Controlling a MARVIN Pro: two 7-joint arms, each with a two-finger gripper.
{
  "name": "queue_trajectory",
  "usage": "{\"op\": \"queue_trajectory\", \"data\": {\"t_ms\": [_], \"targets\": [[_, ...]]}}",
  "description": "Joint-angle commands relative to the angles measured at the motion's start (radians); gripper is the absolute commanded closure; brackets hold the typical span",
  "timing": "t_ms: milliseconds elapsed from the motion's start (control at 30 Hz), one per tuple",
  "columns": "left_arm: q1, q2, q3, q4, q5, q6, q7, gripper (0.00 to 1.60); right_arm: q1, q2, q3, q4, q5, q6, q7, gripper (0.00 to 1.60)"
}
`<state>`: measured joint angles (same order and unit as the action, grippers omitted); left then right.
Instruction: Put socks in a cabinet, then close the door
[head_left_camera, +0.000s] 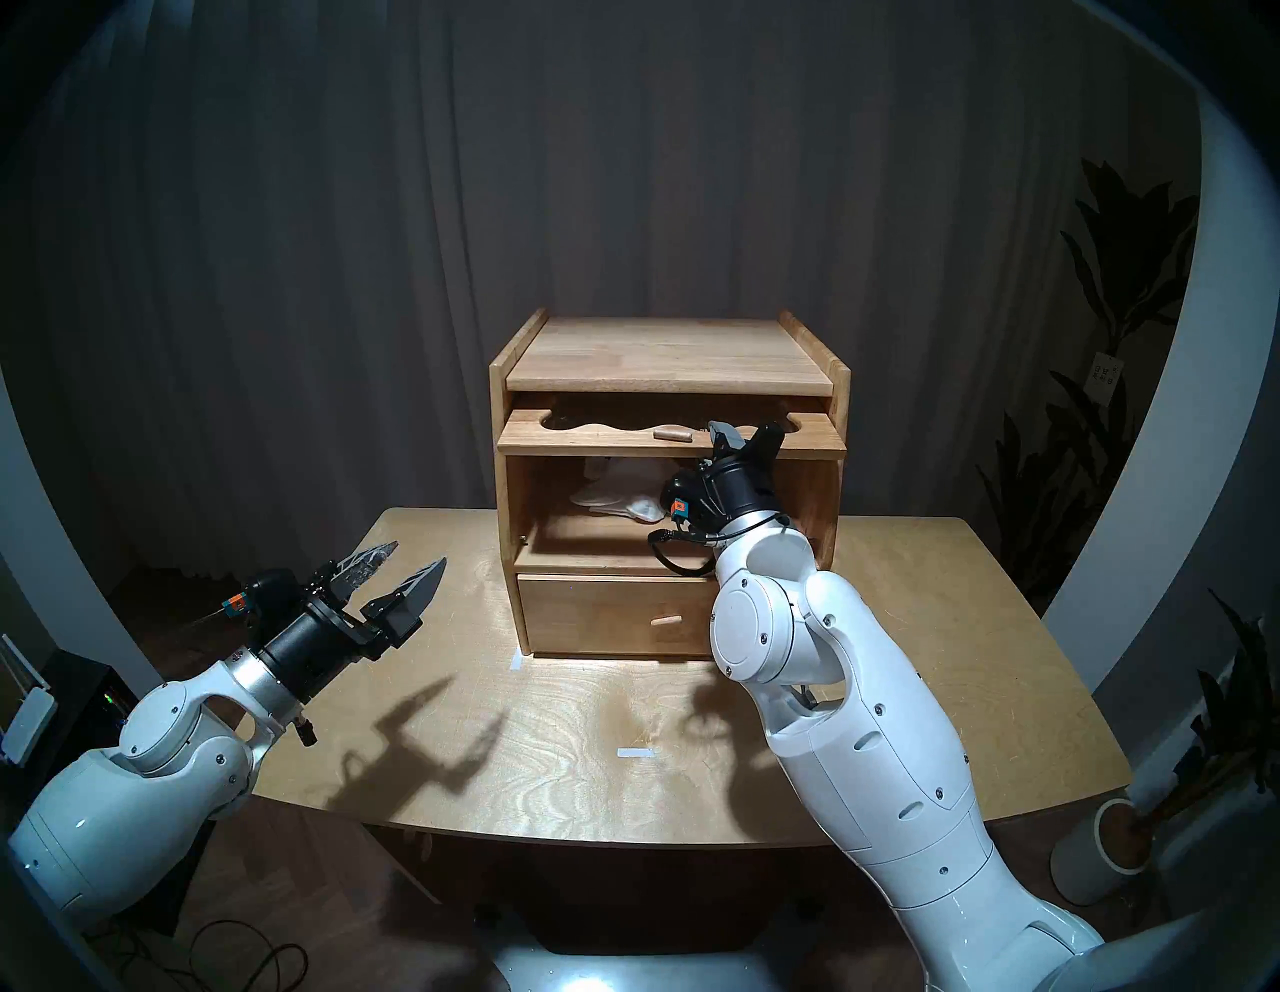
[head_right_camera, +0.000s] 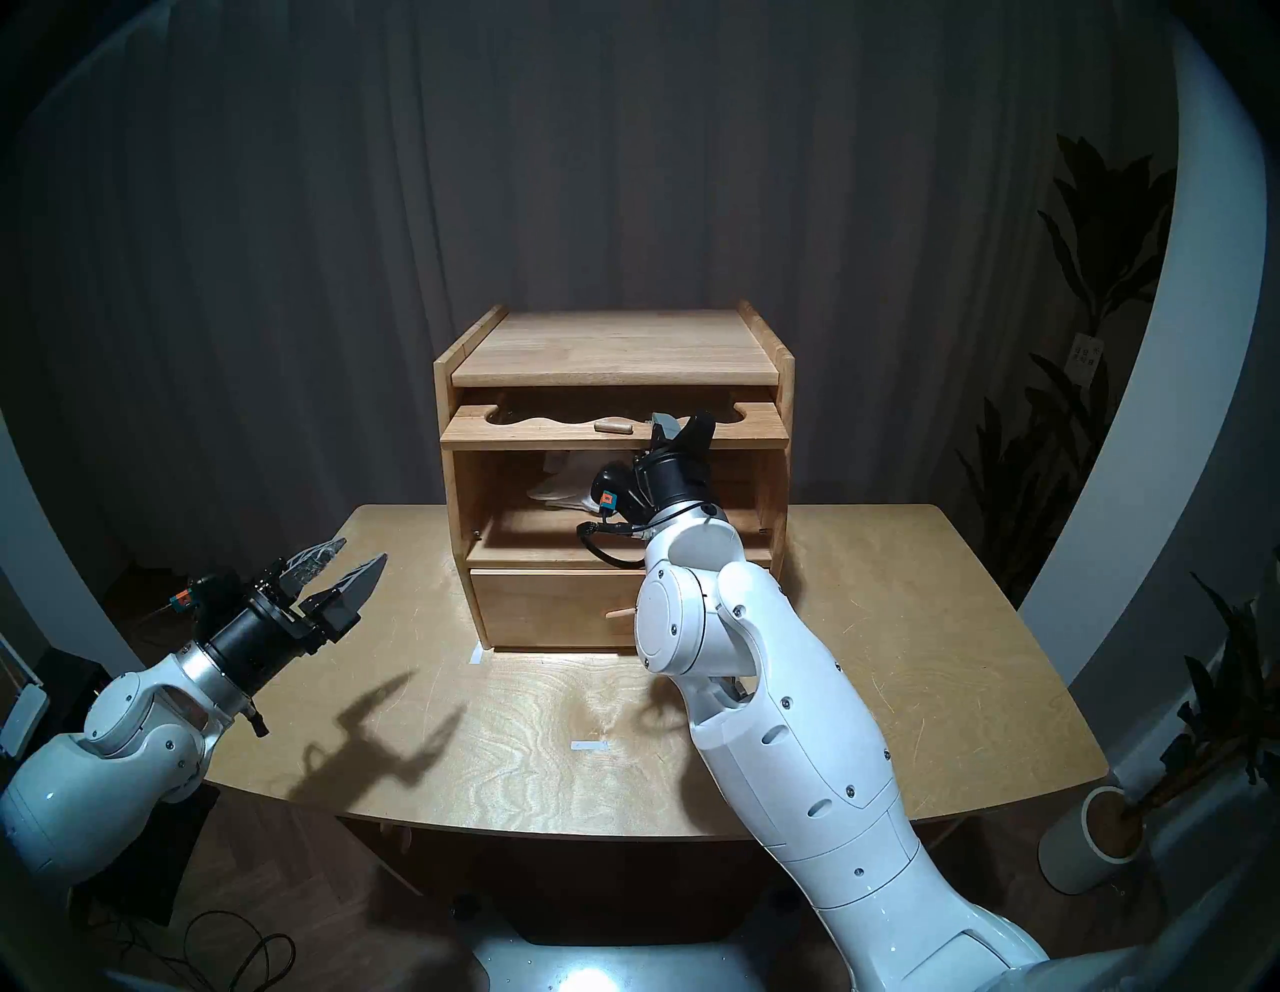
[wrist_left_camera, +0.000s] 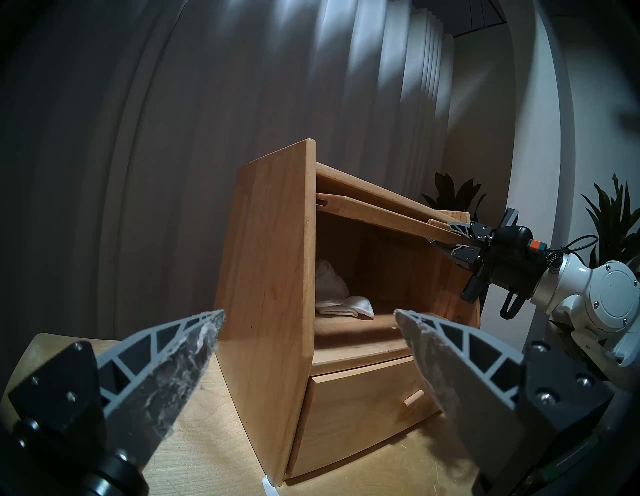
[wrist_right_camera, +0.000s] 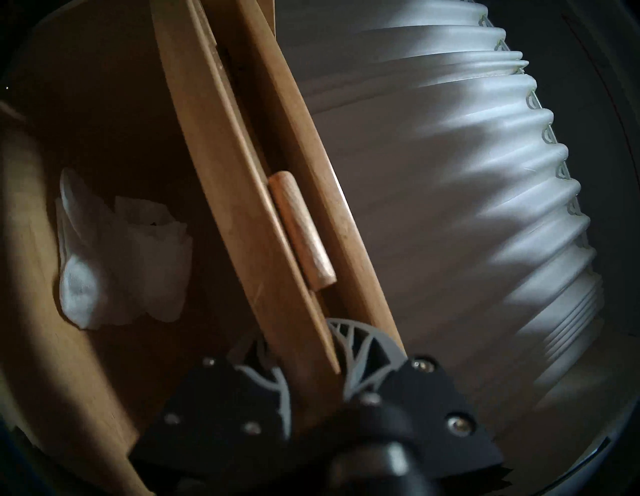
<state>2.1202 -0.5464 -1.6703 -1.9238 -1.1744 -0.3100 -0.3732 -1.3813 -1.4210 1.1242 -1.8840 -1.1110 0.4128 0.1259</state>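
Grey curtain behind wooden table, plants right.

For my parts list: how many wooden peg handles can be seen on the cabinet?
2. One peg handle lies on the raised door, beside the right gripper; the other sticks out of the drawer front.

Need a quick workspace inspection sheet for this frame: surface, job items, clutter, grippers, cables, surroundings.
Surface: wooden table, two white tape marks.
Job's things: socks lie inside the cabinet compartment; door raised flat, partly slid in under the top; drawer shut.
Clutter: nothing seen.
Grippers: right gripper clamps the door's front edge beside its peg handle; left gripper open, empty, above the table.
Cables: black cable loops at the right wrist; cords on the floor, left.
Surroundings: grey curtain, potted plants right.
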Motion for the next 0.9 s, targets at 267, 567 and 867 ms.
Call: {"op": "queue_trajectory", "data": {"t_ms": [267, 567, 867], "targets": [[-0.004, 0.0, -0.013, -0.006, 0.001, -0.008, 0.001, 0.0, -0.166, 0.093, -0.015, -0.178, 0.018, -0.022, 0.042, 1.6], [-0.004, 0.0, -0.013, -0.007, 0.001, -0.009, 0.001, 0.0, -0.226, 0.133, -0.041, -0.25, 0.047, -0.04, 0.05, 1.6], [-0.003, -0.001, -0.014, -0.007, 0.001, -0.009, 0.002, 0.0, -0.221, 0.151, -0.047, -0.261, 0.062, -0.042, 0.087, 1.6]]}}
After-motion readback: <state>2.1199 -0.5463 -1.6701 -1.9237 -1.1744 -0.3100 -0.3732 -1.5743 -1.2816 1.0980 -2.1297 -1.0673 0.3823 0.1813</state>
